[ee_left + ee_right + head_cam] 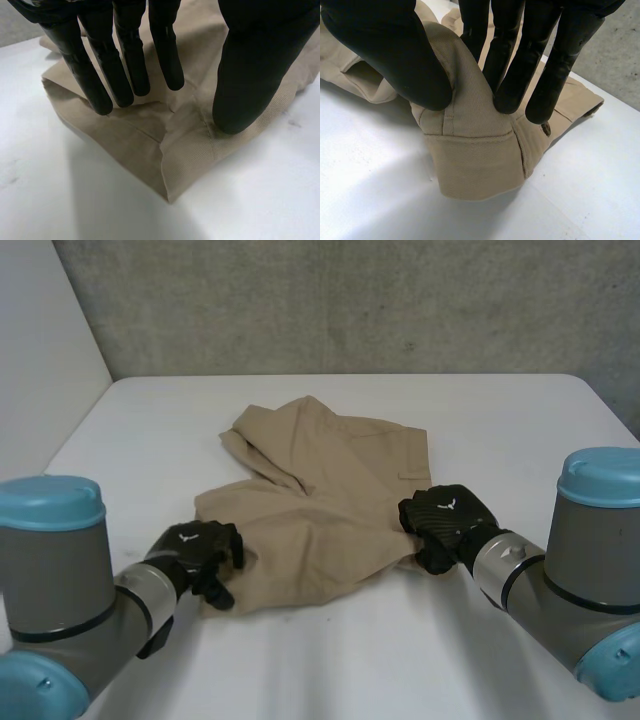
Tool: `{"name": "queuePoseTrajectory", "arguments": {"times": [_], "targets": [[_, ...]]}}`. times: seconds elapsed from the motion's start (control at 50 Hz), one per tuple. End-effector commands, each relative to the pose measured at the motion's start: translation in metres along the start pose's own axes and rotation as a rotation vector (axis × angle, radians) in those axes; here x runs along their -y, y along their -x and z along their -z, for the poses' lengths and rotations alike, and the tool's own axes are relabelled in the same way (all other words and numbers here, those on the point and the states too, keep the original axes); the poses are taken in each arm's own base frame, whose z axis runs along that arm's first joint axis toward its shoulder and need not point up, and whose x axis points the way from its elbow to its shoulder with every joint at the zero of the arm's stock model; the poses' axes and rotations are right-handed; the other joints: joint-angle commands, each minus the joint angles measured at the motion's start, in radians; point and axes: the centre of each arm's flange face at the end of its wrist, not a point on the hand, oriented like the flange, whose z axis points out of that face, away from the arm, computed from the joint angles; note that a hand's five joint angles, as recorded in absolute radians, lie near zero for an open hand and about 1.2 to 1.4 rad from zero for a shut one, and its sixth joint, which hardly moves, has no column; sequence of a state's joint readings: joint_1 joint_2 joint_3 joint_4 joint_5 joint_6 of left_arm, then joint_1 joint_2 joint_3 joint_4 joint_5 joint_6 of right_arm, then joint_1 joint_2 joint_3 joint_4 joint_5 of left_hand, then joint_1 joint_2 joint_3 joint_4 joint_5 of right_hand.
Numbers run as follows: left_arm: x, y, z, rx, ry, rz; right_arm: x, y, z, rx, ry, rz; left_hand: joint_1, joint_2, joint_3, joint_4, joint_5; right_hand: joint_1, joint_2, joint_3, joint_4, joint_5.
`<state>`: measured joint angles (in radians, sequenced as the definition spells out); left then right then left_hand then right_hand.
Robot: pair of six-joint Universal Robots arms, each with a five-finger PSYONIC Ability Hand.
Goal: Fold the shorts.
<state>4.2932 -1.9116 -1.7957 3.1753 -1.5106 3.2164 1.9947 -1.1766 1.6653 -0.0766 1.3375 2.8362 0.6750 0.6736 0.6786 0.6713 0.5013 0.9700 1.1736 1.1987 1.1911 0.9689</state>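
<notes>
The shorts (320, 505) stretch away from both hands: the right hand (445, 518) pinches one near corner tight, the left hand (195, 552) rests half-curled fingers (134, 60) on the other.

The crumpled tan fabric shorts (320, 510) lie on the white table (500, 420), between the two hands. The left hand (195, 555) sits on one near corner of the cloth, and the corner's tip pokes out just past its fingertips, between fingers and thumb. The right hand (445, 520) is at the opposite near edge, where a ridge of cloth stands up, pinched between its thumb and fingers. The rest spreads beyond both hands.
</notes>
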Motion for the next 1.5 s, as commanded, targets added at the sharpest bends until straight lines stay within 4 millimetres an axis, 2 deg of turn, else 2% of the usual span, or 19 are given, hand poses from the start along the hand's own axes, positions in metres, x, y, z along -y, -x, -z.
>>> {"name": "queuePoseTrajectory", "arguments": {"times": [0.02, 0.06, 0.08, 0.12, 0.22, 0.3, 0.36, 0.56, 0.6, 0.64, 0.78, 0.86, 0.92, 0.94, 1.0, 1.12, 1.22, 1.36, 1.5], "targets": [[-0.004, -0.002, -0.010, -0.004, 0.016, -0.009, -0.001, 0.000, 0.000, 0.000, 0.004, 0.000, 0.082, 0.083, 0.078, 0.085, 0.081, 0.426, 0.223, 0.198, 0.205, 0.253], [-0.005, -0.001, -0.013, -0.001, 0.016, -0.011, -0.001, 0.000, 0.000, 0.000, 0.004, 0.000, 0.155, 0.156, 0.151, 0.158, 0.154, 0.426, 0.223, 0.198, 0.205, 0.253], [-0.005, -0.001, -0.015, 0.002, 0.018, -0.012, -0.001, 0.000, 0.000, 0.000, 0.004, 0.002, 0.428, 0.430, 0.425, 0.432, 0.427, 0.426, 0.223, 0.198, 0.205, 0.253], [-0.003, 0.000, -0.015, 0.011, 0.014, -0.012, -0.001, 0.000, 0.000, 0.000, 0.004, 0.002, 0.720, 0.722, 0.717, 0.724, 0.719, 0.426, 0.223, 0.198, 0.205, 0.253], [-0.002, 0.003, -0.006, 0.049, 0.012, -0.016, 0.001, 0.000, 0.000, 0.002, 0.002, 0.011, 0.721, 0.723, 0.718, 0.725, 0.720, 0.426, 0.223, 0.198, 0.205, 0.253], [0.018, 0.002, 0.039, 0.073, -0.084, -0.036, 0.005, -0.001, 0.001, 0.001, 0.000, 0.027, 0.721, 0.723, 0.718, 0.725, 0.720, 0.426, 0.223, 0.198, 0.205, 0.253], [0.020, 0.002, 0.053, 0.078, -0.108, -0.070, 0.013, -0.001, 0.008, 0.012, 0.017, 0.090, 0.721, 0.723, 0.718, 0.725, 0.720, 0.426, 0.223, 0.198, 0.205, 0.253], [0.009, -0.015, 0.114, 0.034, -0.066, -0.335, 0.030, 0.002, 0.038, 0.065, 0.125, 0.297, 0.721, 0.723, 0.718, 0.725, 0.720, 0.426, 0.223, 0.198, 0.205, 0.253], [0.008, -0.015, 0.117, 0.032, -0.056, -0.343, 0.031, 0.003, 0.042, 0.069, 0.136, 0.301, 0.721, 0.723, 0.718, 0.725, 0.720, 0.426, 0.223, 0.198, 0.205, 0.253], [0.003, -0.016, 0.126, 0.019, -0.017, -0.361, 0.029, 0.007, 0.064, 0.132, 0.238, 0.325, 0.721, 0.723, 0.718, 0.725, 0.720, 0.426, 0.223, 0.198, 0.205, 0.253], [-0.015, -0.018, 0.131, -0.014, 0.080, -0.365, 0.020, 0.013, 0.077, 0.201, 0.332, 0.353, 0.721, 0.723, 0.718, 0.725, 0.720, 0.426, 0.223, 0.198, 0.205, 0.253], [-0.019, -0.019, 0.118, -0.019, 0.104, -0.364, 0.009, 0.016, 0.070, 0.210, 0.341, 0.355, 0.721, 0.723, 0.718, 0.725, 0.720, 0.426, 0.223, 0.198, 0.205, 0.253], [-0.013, -0.019, 0.114, -0.015, 0.096, -0.368, 0.004, 0.016, 0.066, 0.210, 0.344, 0.353, 0.271, 0.273, 0.268, 0.275, 0.270, 0.426, 0.223, 0.198, 0.205, 0.253], [-0.005, -0.019, 0.112, -0.009, 0.069, -0.368, 0.002, 0.015, 0.064, 0.207, 0.343, 0.349, -0.039, -0.037, -0.042, -0.035, -0.039, 0.426, 0.223, 0.198, 0.205, 0.253], [0.019, -0.019, 0.107, 0.004, -0.016, -0.376, 0.002, 0.014, 0.063, 0.201, 0.335, 0.348, -0.314, -0.313, -0.318, -0.310, -0.315, 0.426, 0.223, 0.198, 0.205, 0.253], [0.071, -0.006, 0.078, 0.081, -0.201, -0.349, 0.001, 0.015, 0.062, 0.196, 0.328, 0.352, -0.300, -0.299, -0.304, -0.296, -0.301, 0.426, 0.223, 0.198, 0.205, 0.253], [0.095, 0.015, 0.018, 0.147, -0.262, -0.324, 0.000, 0.014, 0.060, 0.188, 0.317, 0.353, -0.291, -0.290, -0.295, -0.288, -0.292, 0.426, 0.223, 0.198, 0.205, 0.253], [0.096, 0.024, -0.063, 0.145, -0.225, -0.316, -0.003, 0.017, 0.057, 0.190, 0.309, 0.358, -0.198, -0.196, -0.201, -0.194, -0.198, 0.426, 0.223, 0.198, 0.205, 0.253], [0.092, 0.031, -0.114, 0.090, -0.245, -0.310, -0.008, 0.017, 0.050, 0.184, 0.297, 0.362, -0.124, -0.123, -0.128, -0.121, -0.125, 0.426, 0.223, 0.198, 0.205, 0.253]]}}
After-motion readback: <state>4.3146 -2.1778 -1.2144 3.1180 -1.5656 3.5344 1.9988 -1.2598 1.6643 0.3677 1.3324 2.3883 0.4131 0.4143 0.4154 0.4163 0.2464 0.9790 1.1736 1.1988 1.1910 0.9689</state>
